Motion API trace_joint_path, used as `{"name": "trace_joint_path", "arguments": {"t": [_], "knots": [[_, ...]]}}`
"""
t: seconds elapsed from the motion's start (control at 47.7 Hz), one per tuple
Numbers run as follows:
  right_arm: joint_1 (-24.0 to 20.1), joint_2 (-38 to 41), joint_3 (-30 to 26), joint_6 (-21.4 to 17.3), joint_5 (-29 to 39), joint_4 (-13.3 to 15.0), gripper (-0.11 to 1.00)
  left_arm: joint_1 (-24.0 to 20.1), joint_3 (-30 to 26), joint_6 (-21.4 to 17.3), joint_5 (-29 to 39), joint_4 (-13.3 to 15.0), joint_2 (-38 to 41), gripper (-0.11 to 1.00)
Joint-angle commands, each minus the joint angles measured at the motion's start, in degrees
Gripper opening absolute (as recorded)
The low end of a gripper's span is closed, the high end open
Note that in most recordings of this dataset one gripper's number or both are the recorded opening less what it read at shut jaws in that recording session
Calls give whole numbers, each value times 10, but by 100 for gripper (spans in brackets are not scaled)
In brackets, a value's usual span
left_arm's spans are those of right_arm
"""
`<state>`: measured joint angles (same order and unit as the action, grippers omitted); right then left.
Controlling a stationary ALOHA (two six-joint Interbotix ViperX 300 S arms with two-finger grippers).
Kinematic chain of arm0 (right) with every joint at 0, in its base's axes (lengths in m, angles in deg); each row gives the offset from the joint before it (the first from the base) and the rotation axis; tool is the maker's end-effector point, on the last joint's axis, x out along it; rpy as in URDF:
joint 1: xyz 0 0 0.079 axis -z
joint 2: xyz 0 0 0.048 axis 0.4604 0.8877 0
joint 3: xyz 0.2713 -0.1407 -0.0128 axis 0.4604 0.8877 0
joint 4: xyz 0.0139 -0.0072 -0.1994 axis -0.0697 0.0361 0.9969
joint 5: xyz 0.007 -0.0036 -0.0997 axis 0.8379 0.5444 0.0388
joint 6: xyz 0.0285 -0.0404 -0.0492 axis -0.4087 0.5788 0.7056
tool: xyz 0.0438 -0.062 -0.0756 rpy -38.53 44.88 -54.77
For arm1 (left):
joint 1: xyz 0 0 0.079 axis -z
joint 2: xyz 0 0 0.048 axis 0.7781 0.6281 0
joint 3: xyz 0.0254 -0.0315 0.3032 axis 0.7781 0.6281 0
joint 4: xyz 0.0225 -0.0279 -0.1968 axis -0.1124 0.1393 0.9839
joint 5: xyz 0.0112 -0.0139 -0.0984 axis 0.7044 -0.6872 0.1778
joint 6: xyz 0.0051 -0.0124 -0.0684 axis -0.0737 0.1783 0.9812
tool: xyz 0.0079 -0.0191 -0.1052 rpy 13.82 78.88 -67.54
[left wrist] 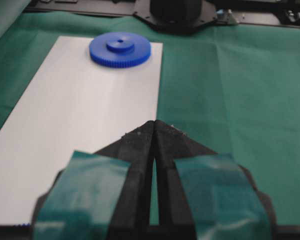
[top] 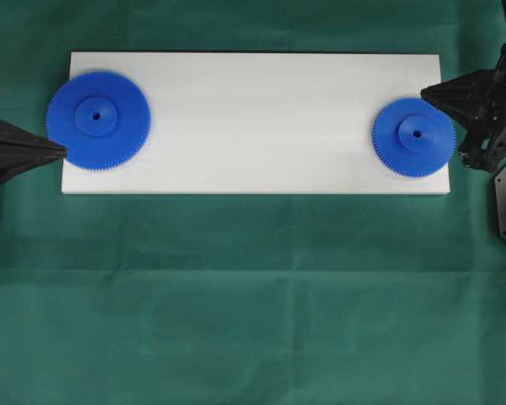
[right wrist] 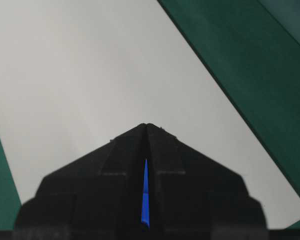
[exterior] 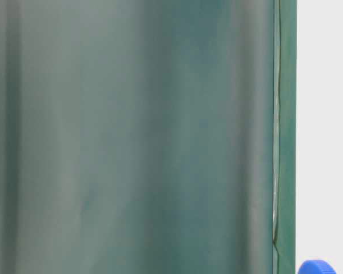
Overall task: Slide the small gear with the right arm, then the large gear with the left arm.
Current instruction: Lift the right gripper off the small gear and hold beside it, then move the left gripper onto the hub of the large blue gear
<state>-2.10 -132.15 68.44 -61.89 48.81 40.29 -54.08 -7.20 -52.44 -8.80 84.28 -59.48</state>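
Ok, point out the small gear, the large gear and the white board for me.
small gear (top: 414, 135): overhead view, raised hub.
large gear (top: 98, 118): overhead view, raised hub.
white board (top: 261, 126): overhead view, bare middle.
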Motion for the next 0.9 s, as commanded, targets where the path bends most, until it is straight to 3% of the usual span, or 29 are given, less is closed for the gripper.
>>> {"name": "trace_joint_path", "arguments": {"t": [0.0,0.377,0.587,0.881], "knots": [[0,0,-5,1,-4,2,50,-4,-17,-1,2,1,4,0],[-1,0,-1,1,-5,1,50,-88,-33,-3,64,1,2,0],[-4,0,-1,1,-5,2,50,-108,-30,-5,78,1,4,0],[-4,-1,-5,2,-5,2,50,-163,-21,-12,105,1,50,0]]}}
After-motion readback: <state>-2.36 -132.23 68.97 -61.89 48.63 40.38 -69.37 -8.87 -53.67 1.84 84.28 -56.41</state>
